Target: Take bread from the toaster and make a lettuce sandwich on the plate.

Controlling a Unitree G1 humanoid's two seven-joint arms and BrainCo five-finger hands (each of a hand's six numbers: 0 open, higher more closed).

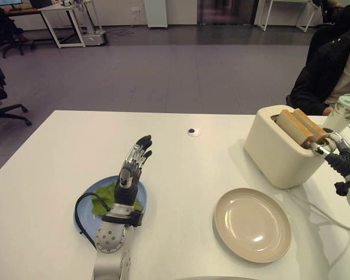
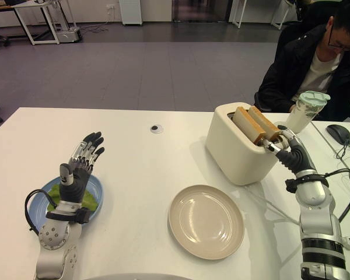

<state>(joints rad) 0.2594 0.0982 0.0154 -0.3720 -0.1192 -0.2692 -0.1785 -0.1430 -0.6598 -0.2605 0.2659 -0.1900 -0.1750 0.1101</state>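
**Right hand at the toaster; bread not yet lifted.**
I have its fingers curled at the slices' near end, apparently pinching one for extraction. My left hand hovers straight-fingered and empty over the lettuce, and the plate waits between them.

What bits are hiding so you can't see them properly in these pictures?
- Lettuce: in both views the left hand hangs over its middle, so its full shape is hidden.
- Bread: the lower part of the slices is hidden inside the toaster.
- Right hand: it is at the bread, but whether it grips a slice is too small to tell.
- Small round thing on the table: too small to identify.
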